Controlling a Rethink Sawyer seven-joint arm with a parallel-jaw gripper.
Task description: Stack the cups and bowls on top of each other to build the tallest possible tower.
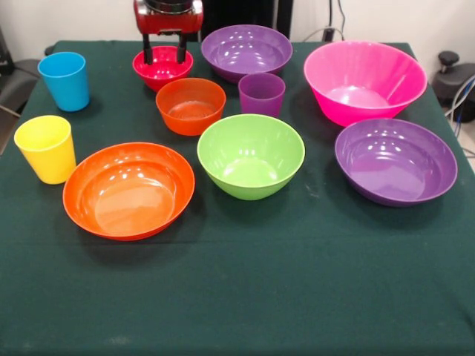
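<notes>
Two fingers [164, 54] spread apart, tips inside small red bowl [162, 67], gripping nothing.

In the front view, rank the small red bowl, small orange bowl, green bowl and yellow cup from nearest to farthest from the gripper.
Measured from the gripper, its fingers apart over the red bowl:
1. Small red bowl, directly under the fingertips.
2. Small orange bowl, just in front of the red one.
3. Green bowl, mid-table, toward picture right.
4. Yellow cup, at the picture's left edge.
</notes>
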